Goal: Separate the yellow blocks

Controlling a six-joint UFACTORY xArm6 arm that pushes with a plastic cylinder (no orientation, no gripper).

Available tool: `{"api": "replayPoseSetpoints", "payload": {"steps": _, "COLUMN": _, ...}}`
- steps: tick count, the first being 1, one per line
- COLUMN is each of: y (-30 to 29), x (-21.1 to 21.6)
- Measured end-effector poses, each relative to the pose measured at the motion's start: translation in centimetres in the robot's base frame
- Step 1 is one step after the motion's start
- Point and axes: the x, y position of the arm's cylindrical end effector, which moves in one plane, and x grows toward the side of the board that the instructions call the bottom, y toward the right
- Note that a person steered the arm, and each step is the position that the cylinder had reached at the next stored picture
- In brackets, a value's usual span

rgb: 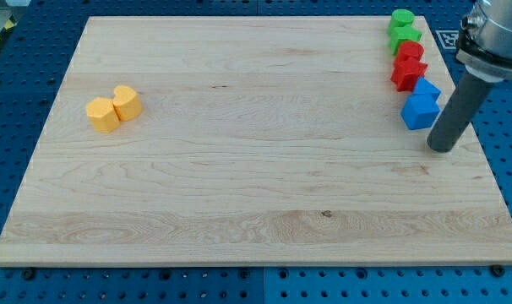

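Observation:
Two yellow blocks sit touching each other at the view's left side of the wooden board: a yellow hexagonal block (102,115) and a yellow rounded block (127,102) just to its upper right. My tip (442,149) stands at the view's right side of the board, far from the yellow blocks, just right of and below the blue blocks.
A column of blocks runs down the view's top right: a green round block (401,19), a green star-like block (405,38), a red block (411,53), a red star-like block (407,74), a blue block (427,89) and a blue pentagonal block (420,111). The wooden board (256,194) lies on a blue perforated base.

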Motion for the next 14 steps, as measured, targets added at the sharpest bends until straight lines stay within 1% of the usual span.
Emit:
{"api": "replayPoseSetpoints", "payload": {"steps": 2, "y": 0.0, "x": 0.5}}
{"api": "replayPoseSetpoints", "payload": {"steps": 3, "y": -2.3, "x": 0.5}}
{"api": "replayPoseSetpoints", "payload": {"steps": 4, "y": -9.2, "x": 0.2}}
{"api": "replayPoseSetpoints", "payload": {"steps": 5, "y": -16.0, "x": -3.3}}
{"api": "replayPoseSetpoints", "payload": {"steps": 6, "y": -22.5, "x": -8.0}}
{"api": "replayPoseSetpoints", "payload": {"steps": 7, "y": -25.2, "x": -9.7}}
{"api": "replayPoseSetpoints", "payload": {"steps": 8, "y": -25.2, "x": -9.7}}
{"api": "replayPoseSetpoints", "payload": {"steps": 9, "y": -26.9, "x": -10.3}}
{"api": "replayPoseSetpoints", "payload": {"steps": 10, "y": -34.1, "x": -15.1}}
{"api": "replayPoseSetpoints", "payload": {"steps": 11, "y": -41.8, "x": -17.6}}
{"api": "replayPoseSetpoints", "payload": {"steps": 12, "y": -49.7, "x": -17.4}}
{"api": "replayPoseSetpoints", "payload": {"steps": 13, "y": -52.2, "x": -12.0}}
{"api": "replayPoseSetpoints", "payload": {"steps": 14, "y": -51.8, "x": -9.8}}
